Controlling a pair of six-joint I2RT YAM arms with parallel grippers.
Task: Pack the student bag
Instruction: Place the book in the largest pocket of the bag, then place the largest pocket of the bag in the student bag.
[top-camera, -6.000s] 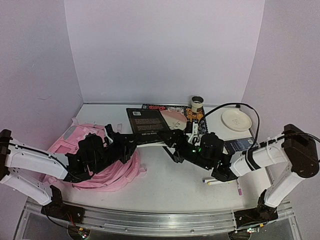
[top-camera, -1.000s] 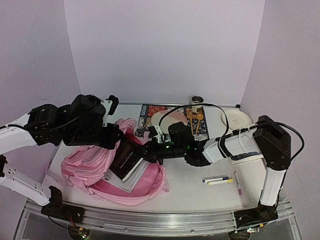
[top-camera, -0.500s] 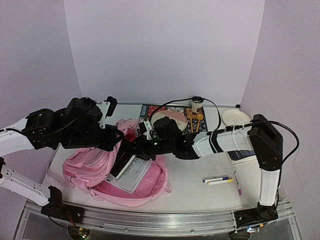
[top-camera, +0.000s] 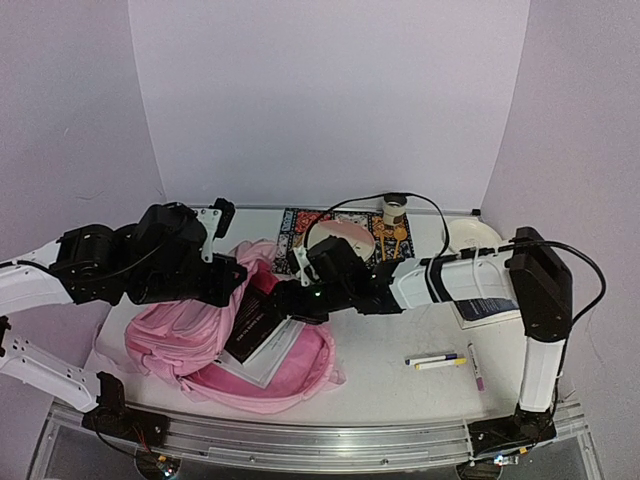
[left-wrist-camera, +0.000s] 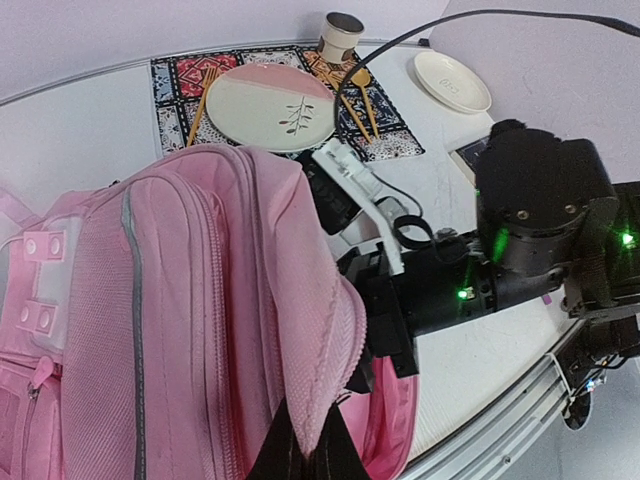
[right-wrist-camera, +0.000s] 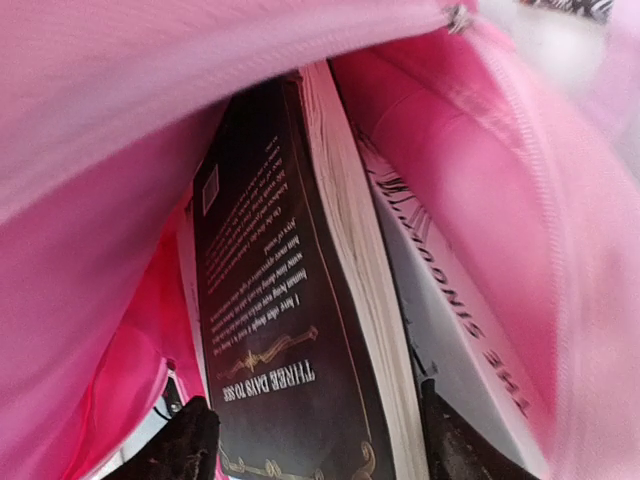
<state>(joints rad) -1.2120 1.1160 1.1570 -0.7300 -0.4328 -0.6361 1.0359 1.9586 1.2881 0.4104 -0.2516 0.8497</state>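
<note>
On the table, toward its left, the student bag is being held open by its mouth edge, pinched in the left gripper. A black book is being straddled inside by the right gripper, jaws spread wide.

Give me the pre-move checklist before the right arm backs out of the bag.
1. Left end effector pinching the student bag at its rim, mouth held open: ok.
2. Black book inside the bag's mouth: ok.
3. White book beside it, also inside: ok.
4. Right end effector jaws apart: ok.
5. Its fingers clear of the black book's edges: cannot tell.
6. Pens on the table packed: not ok.
</note>
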